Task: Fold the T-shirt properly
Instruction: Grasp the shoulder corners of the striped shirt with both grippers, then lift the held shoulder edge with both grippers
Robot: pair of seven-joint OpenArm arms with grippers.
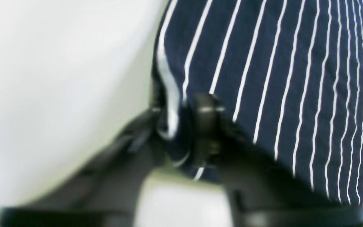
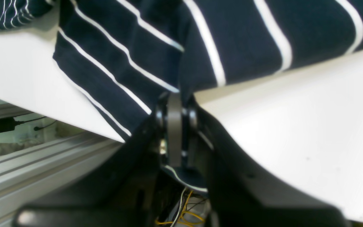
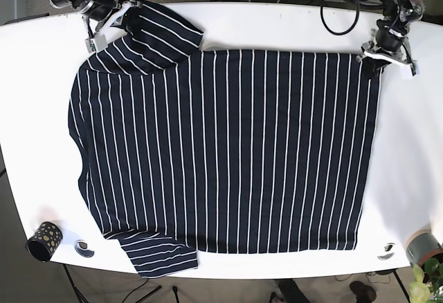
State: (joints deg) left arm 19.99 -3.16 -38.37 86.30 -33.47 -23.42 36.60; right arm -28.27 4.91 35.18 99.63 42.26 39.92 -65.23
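left gripper [image 1: 181,126]: showing black curved fingers | right gripper [image 2: 175,126]: showing black fingers, grey centre plate, yellow and white wires beneath

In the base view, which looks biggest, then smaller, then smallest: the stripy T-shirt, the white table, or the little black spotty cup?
1. White table: it reaches past the shirt on the left and right.
2. Striped T-shirt: covers most of the tabletop.
3. Black spotted cup: tiny, at the near left corner.

No close calls here.

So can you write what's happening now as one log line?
left gripper: closing on T-shirt | right gripper: shut on T-shirt | T-shirt: flat on table
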